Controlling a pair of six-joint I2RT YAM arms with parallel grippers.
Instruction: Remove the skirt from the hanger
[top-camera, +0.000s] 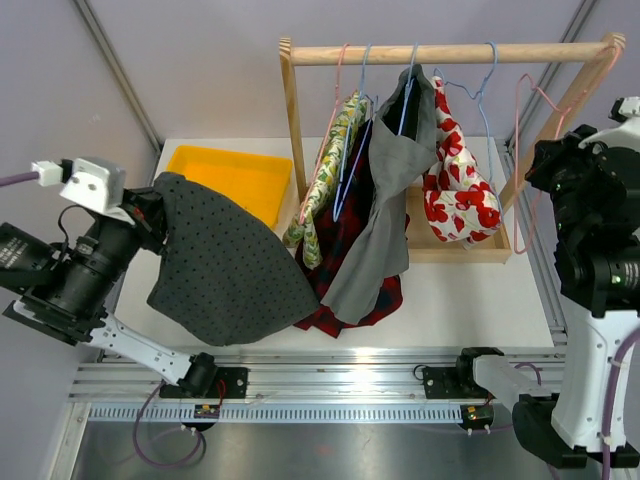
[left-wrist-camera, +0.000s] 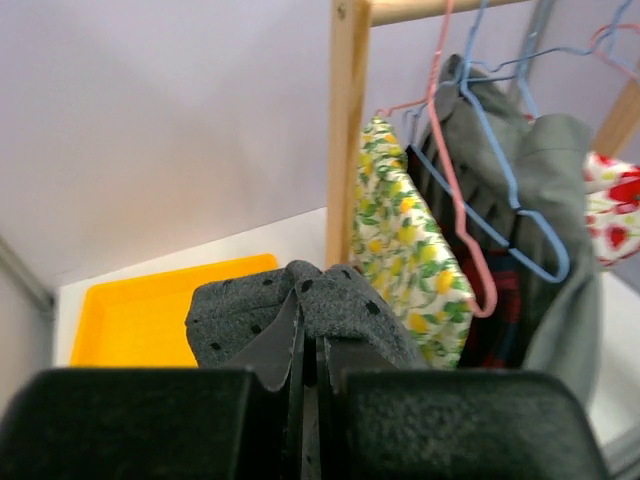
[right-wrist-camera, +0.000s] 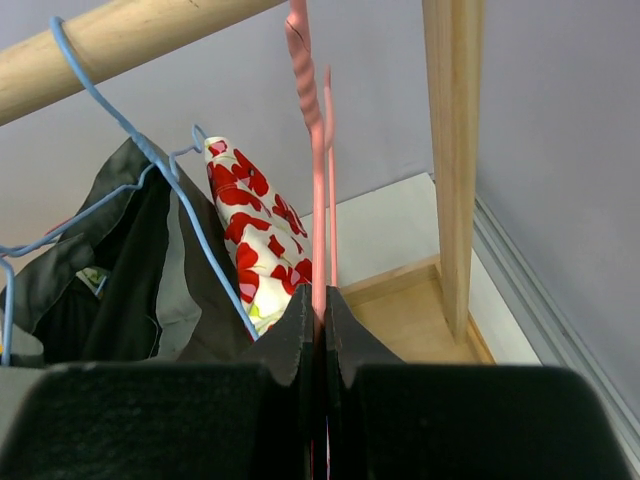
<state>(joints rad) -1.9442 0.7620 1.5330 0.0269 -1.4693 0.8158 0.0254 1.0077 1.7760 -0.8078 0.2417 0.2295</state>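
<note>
Left of the light wooden clothes rack (top-camera: 450, 53), the left gripper (top-camera: 148, 213) has its two black fingers pressed together on a fold at the edge of the dark grey, black-dotted fabric skirt (top-camera: 225, 270). The skirt is off the rack and on no hanger. It hangs from that pinch and spreads down and to the right, its lower hem near the front of the white table (top-camera: 450, 300) and reaching the hems of the clothes on the rack. One shallow yellow plastic tray (top-camera: 230, 170) lies behind the skirt, just beside the rack's left post. Five wire hangers hook over the rack's rod: two pink and three blue. From the left post these are a pink wire hanger (left-wrist-camera: 447, 170), then the three blue wire hangers (right-wrist-camera: 200, 240), and at the far right end an empty pink wire hanger (right-wrist-camera: 318, 200). As far as can be told, four garments hang there. From the left they are a white cloth printed with yellow lemons and green leaves (top-camera: 325, 180), a dark red plaid piece (top-camera: 350, 240), a plain grey garment (top-camera: 385, 200) and a white cloth with red flowers (top-camera: 455, 190). At the rack's right post the right gripper (right-wrist-camera: 320, 310) has its fingers closed tight on the shoulder wire of the empty pink hanger.
</note>
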